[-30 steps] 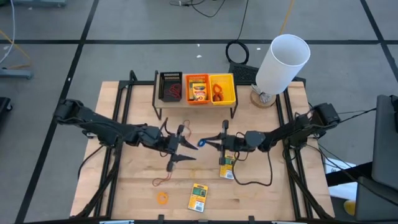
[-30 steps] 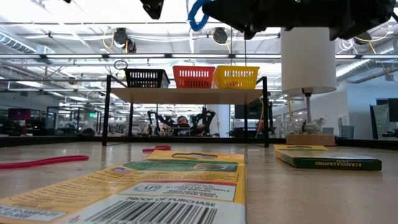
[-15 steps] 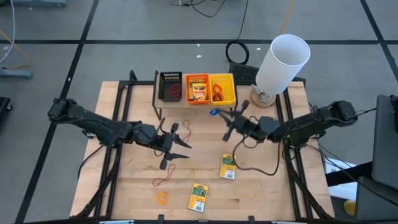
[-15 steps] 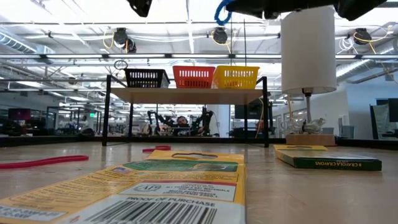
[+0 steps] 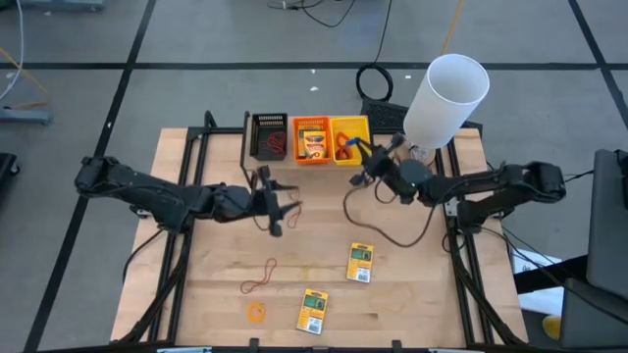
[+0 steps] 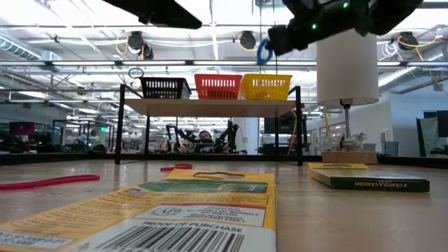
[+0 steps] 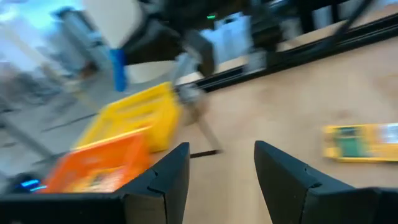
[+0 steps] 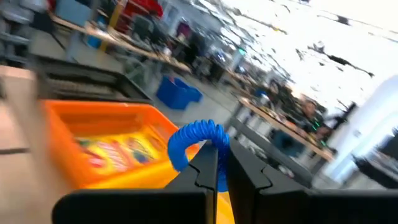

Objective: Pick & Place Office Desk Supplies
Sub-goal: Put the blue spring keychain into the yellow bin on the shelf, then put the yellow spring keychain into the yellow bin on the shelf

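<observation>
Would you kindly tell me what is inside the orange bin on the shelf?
The orange bin holds a yellow pack. Anything beneath it is covered.

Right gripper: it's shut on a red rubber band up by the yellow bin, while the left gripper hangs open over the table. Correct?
Not quite: the rubber band is blue, not red, as the right wrist view shows. The rest holds: the right gripper is shut on it up by the yellow bin, and the left gripper hangs open over the table.
</observation>
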Controlling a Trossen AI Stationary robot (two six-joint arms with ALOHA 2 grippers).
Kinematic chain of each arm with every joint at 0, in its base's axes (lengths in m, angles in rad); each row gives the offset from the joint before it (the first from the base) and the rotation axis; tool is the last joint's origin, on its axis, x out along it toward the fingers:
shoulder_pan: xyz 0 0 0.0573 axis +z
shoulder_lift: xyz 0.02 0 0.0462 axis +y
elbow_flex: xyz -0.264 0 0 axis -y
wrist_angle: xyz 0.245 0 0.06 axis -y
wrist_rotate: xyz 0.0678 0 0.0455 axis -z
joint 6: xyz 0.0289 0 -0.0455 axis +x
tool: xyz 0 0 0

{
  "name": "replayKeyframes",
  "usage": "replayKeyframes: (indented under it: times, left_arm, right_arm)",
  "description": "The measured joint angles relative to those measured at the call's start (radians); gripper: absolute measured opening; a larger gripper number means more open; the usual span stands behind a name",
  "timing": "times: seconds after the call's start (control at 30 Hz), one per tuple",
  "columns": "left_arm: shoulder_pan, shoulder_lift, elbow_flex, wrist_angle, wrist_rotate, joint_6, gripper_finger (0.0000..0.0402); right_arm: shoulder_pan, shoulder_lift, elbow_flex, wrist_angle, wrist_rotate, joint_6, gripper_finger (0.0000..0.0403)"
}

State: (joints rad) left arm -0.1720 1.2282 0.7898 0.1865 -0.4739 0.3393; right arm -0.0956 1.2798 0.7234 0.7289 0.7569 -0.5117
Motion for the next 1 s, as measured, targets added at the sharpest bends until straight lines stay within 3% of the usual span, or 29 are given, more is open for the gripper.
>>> replayKeyframes:
  times: [0.17,0.37,0.47,0.8,1.0]
  left_arm:
    - [0.039,0.0,0.0,0.029,-0.108,0.095,0.017]
    - [0.068,0.0,0.0,0.039,-0.123,0.097,0.017]
    - [0.071,0.0,0.0,0.038,-0.124,0.096,0.017]
    - [0.07,0.0,0.0,0.027,-0.123,0.085,0.017]
    - [0.07,0.0,0.0,0.027,-0.123,0.085,0.017]
  right_arm:
    - [-0.098,-0.001,0.0,-0.122,-0.058,0.114,0.0007]
    - [-0.165,-0.001,0.0,-0.177,-0.234,0.274,0.0026]
    - [-0.174,-0.001,0.0,-0.193,-0.295,0.305,0.0055]
    - [-0.174,-0.001,0.0,-0.174,-0.282,0.312,0.019]
    - [-0.174,-0.001,0.0,-0.173,-0.283,0.342,0.0236]
